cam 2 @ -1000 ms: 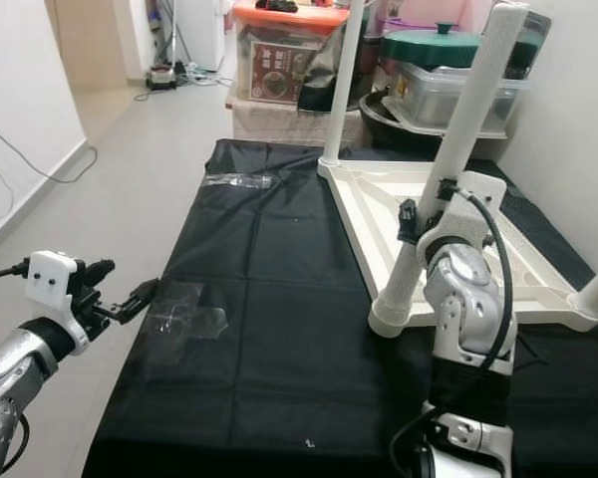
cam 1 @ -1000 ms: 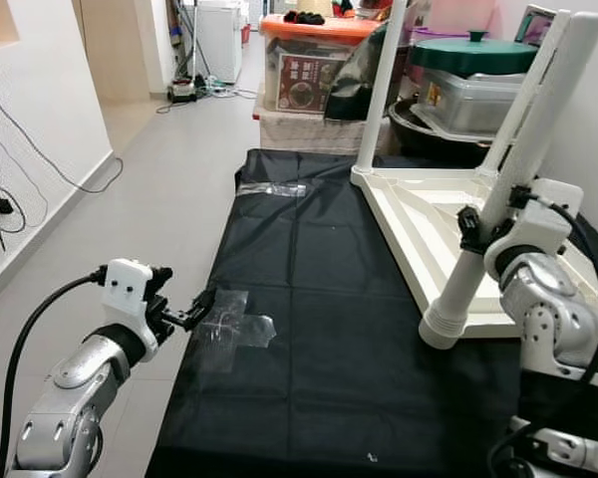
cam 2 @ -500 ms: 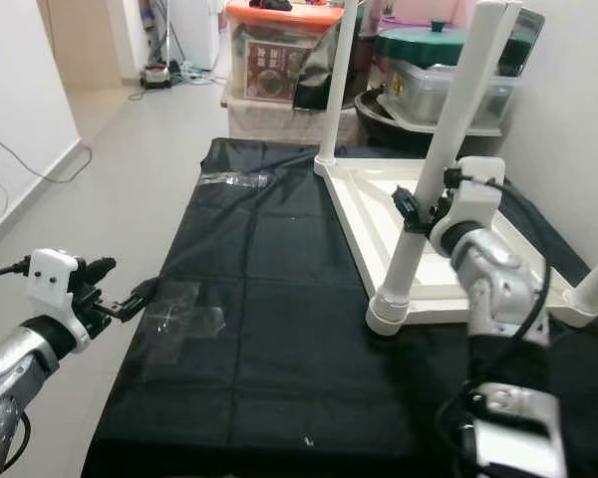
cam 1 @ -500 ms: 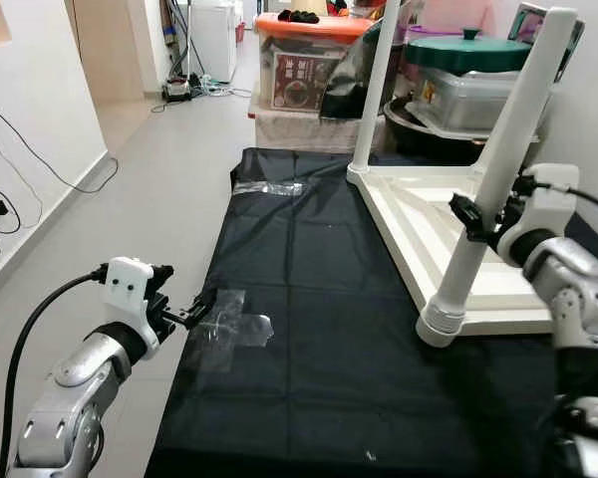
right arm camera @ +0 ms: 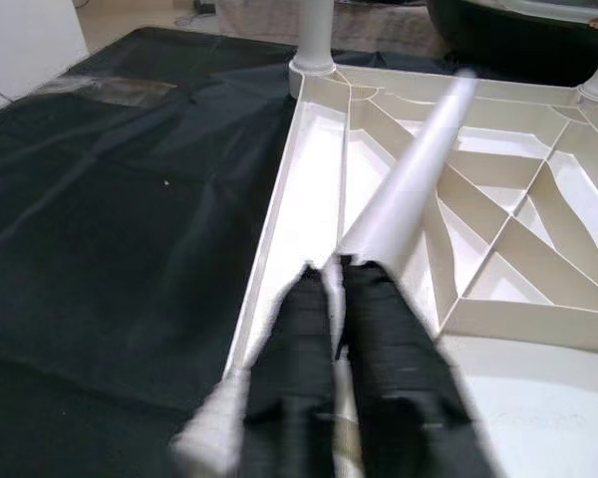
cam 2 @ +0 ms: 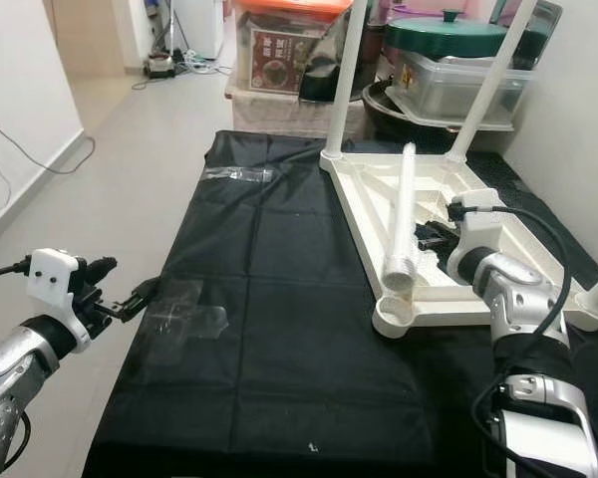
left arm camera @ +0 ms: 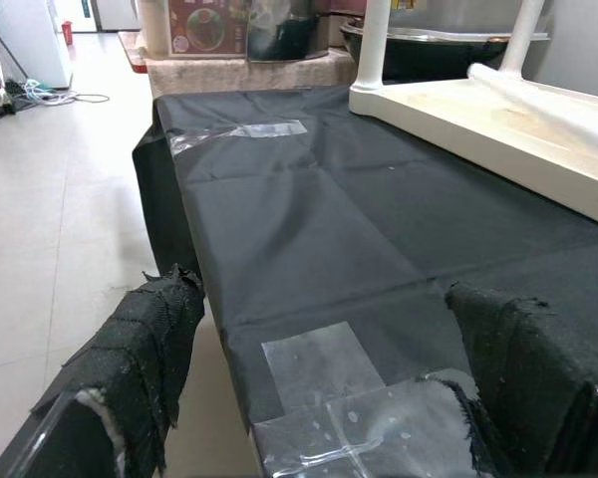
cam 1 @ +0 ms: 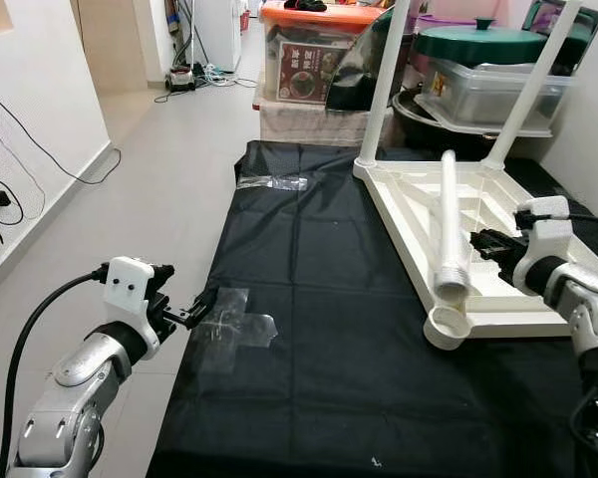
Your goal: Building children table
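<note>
Black sheet [cam 1: 339, 299] underneath; right claw [right arm camera: 341, 299] together beside loose leg [cam 1: 448, 224]; left claw [left arm camera: 319, 378] apart, empty.

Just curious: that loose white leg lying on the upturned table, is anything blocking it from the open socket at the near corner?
Nothing visible. The leg ends beside the empty socket, with the right claw alongside.

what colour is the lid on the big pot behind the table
Dark green lid, clearest in the left eye view.
</note>
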Motion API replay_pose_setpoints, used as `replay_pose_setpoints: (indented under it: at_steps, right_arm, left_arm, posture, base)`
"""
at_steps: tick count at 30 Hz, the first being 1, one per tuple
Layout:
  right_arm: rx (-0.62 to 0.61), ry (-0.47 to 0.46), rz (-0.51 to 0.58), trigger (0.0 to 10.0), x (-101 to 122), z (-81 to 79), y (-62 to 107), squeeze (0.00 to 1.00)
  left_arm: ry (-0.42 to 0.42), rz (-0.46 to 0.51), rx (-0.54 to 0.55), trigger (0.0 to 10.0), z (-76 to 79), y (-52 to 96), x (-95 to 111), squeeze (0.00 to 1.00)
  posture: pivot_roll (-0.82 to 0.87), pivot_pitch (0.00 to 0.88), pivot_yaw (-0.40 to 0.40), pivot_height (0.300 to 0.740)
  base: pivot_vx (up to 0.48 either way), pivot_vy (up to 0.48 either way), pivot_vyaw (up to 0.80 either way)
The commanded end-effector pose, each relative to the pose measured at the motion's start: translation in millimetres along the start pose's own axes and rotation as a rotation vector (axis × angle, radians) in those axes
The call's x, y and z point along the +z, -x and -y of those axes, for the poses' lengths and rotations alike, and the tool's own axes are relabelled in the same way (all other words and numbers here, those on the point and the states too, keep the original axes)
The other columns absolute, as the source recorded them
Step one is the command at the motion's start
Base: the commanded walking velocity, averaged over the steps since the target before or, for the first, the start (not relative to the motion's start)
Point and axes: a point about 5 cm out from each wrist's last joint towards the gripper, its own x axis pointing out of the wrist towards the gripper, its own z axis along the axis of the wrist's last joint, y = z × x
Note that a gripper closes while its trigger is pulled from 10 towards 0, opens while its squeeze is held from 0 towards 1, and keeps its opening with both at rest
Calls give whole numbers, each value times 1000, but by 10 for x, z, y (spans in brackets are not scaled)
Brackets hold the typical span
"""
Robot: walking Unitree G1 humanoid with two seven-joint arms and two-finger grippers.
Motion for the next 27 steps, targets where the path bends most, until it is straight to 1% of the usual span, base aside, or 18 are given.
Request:
replay_pose_setpoints:
  at_steps: [1, 3, 4, 5, 6, 8, 9, 10, 11, 13, 14, 15, 17, 20, 21, 22, 26, 27]
  right_arm:
    - [-121, 34, -81, 0, -141, 37, -48, 0]
    - [-121, 34, -81, 0, -141, 37, -48, 0]
    - [-163, 19, -50, 0, -117, -38, -109, 0]
    - [-163, 19, -50, 0, -117, -38, -109, 0]
    - [-204, -18, -36, 0, -118, -163, -176, 0]
    - [-204, -18, -36, 0, -118, -163, -176, 0]
    - [-222, -64, -55, 3725, -178, -314, -239, 0]
    - [-267, -108, -134, 10000, -302, -471, -291, 0]
    - [-267, -108, -134, 10000, -302, -471, -291, 0]
    - [-242, -141, -242, 10000, -508, -790, -332, 0]
    - [-242, -141, -242, 10000, -508, -790, -332, 0]
    - [-254, -123, -272, 10000, -560, -913, -332, 0]
    - [-244, -98, -208, 10000, -516, -1070, -322, 0]
    - [-246, -88, -179, 10000, -485, -1111, -313, 0]
    - [-169, -143, -114, 10000, -425, -1172, -308, 1000]
    - [-137, -182, -52, 10000, -356, -1221, -289, 1000]
    - [-126, -196, -8, 10000, -296, -1254, -264, 1000]
    - [-131, -197, 32, 10000, -241, -1274, -238, 1000]
  left_arm:
    - [-29, -15, 2, 10000, -52, 27, 15, 0]
    - [-29, -15, 2, 10000, -52, 27, 15, 0]
    - [-45, -24, 9, 10000, -80, 42, 22, 0]
    - [-45, -24, 9, 10000, -80, 42, 22, 0]
    - [-58, -33, 23, 10000, -110, 46, 23, 0]
    - [-58, -33, 23, 10000, -110, 46, 23, 0]
    - [-64, -41, 39, 10000, -123, 36, 19, 0]
    - [-74, -47, 59, 10000, -126, 20, 12, 0]
    - [-74, -47, 59, 10000, -126, 20, 12, 0]
    - [-83, -67, 117, 10000, -143, -4, -28, 0]
    - [-83, -67, 117, 10000, -143, -4, -28, 0]
    - [-99, -75, 145, 10000, -163, -5, -47, 0]
    - [-105, -74, 188, 10000, -191, -1, -61, 0]
    - [-105, -72, 203, 10000, -199, 1, -62, 0]
    - [-111, -65, 219, 10000, -198, -1, -61, 0]
    - [-112, -57, 238, 10000, -184, -3, -66, 0]
    - [-109, -48, 250, 10000, -166, -7, -69, 0]
    - [-105, -38, 258, 10000, -149, -9, -71, 0]
  posture:
    - [73, 0, -78, 740]
    - [73, 0, -78, 740]
    - [80, 0, -69, 740]
    - [80, 0, -69, 740]
    - [83, 0, -64, 740]
    - [83, 0, -64, 740]
    - [84, 0, -62, 740]
    - [88, 0, -63, 740]
    - [88, 0, -63, 740]
    - [91, 0, -61, 740]
    - [91, 0, -61, 740]
    - [91, 0, -62, 740]
    - [90, 0, -67, 740]
    - [90, 0, -67, 740]
    - [86, 0, -72, 740]
    - [86, 0, -78, 740]
    - [85, 0, -81, 740]
    - [85, 0, -82, 740]
  base:
    - [0, 0, 0]
    - [0, 0, 0]
    - [0, 0, 0]
    - [0, 0, 0]
    - [0, 0, 0]
    - [0, 0, 0]
    - [0, 0, 0]
    - [0, 0, 0]
    - [0, 0, 0]
    - [0, 0, 0]
    - [0, 0, 0]
    - [0, 0, 0]
    - [0, 0, 0]
    - [0, 0, 0]
    - [0, 0, 0]
    - [0, 0, 0]
    - [0, 0, 0]
    - [0, 0, 0]
